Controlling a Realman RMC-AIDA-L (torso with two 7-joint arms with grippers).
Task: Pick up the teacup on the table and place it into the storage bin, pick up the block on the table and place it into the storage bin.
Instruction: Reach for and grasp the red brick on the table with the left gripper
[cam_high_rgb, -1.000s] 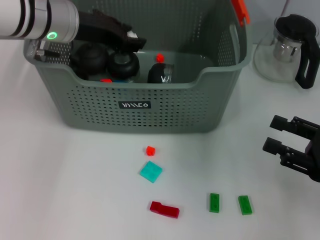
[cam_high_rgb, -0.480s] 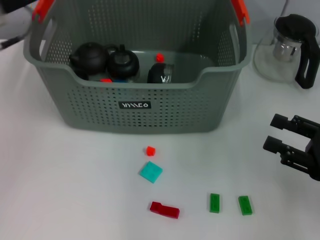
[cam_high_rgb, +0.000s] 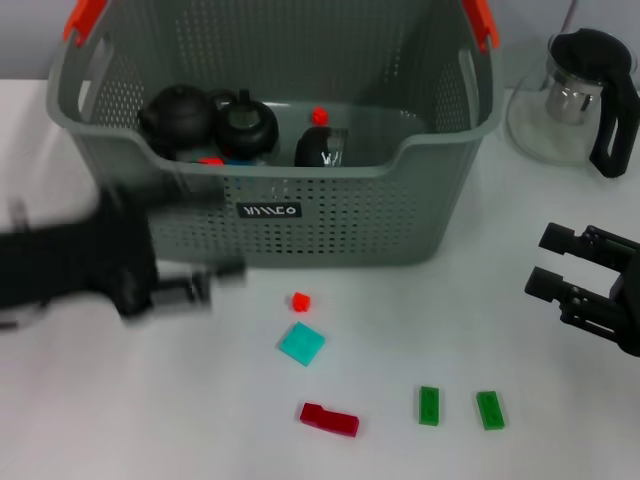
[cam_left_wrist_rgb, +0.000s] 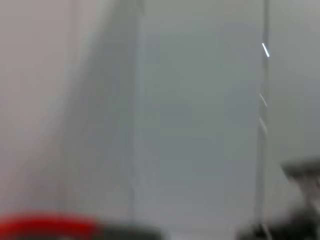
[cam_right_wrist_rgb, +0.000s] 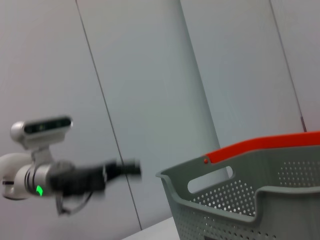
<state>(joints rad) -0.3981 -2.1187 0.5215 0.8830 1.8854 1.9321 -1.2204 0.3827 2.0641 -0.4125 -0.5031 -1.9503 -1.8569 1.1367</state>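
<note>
In the head view, the large grey-green perforated plastic storage bin (cam_high_rgb: 270, 130) with orange-red handle ends stands at the back of the white table (cam_high_rgb: 130, 400). Two dark round teapot-like vessels (cam_high_rgb: 210, 118) and a dark teacup (cam_high_rgb: 320, 148) lie inside it. In front of the bin, on the table, are a tiny red cube block (cam_high_rgb: 300, 300), a flat turquoise square block (cam_high_rgb: 301, 343), a dark red long block (cam_high_rgb: 329, 419) and two green flat blocks (cam_high_rgb: 458, 408). The left gripper (cam_high_rgb: 190, 285) is a motion-smeared dark shape high over the table, its fingers wide apart; whether it carries anything cannot be told. The right gripper (cam_high_rgb: 560, 265) is parked at the right edge, fingers spread, empty. A clear glass teapot with black handle (cam_high_rgb: 580, 95) stands beside the bin.

The left wrist view is a blur of grey with a red streak; nothing is identifiable.

The right wrist view shows the bin's rim (cam_right_wrist_rgb: 250, 165) and the left arm (cam_right_wrist_rgb: 60, 175) farther off.

The likely risk: coming down at this speed, the left gripper could nudge the small cube away or scatter neighbouring blocks before closing.
</note>
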